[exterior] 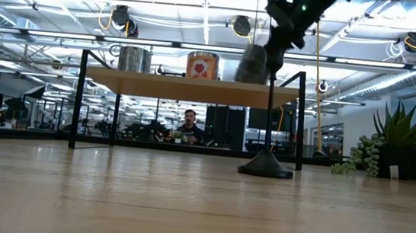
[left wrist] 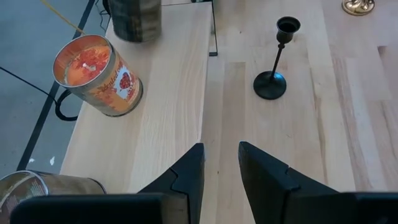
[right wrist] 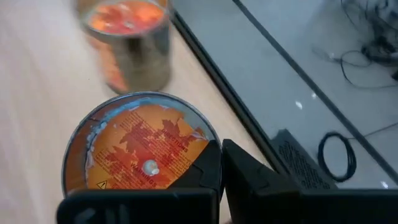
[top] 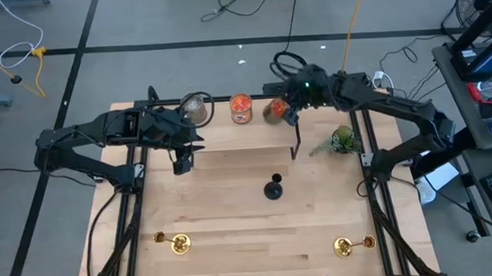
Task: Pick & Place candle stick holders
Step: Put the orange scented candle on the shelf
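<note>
Right claw (right wrist: 221,163) together over orange jar (right wrist: 138,149), black candle holder (top: 273,188) upright, stem vertical.

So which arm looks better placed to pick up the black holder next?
Probably the left. Its claw is open and faces the black holder across bare wood. The right claw is shut at the back edge, over an orange jar.

Left gripper (top: 182,165) fingers parted, hovering; right gripper (right wrist: 221,167) fingers closed, raised.

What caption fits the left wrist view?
Left gripper, fingers apart, above bare wood facing the black candle stick holder and an orange jar.
</note>
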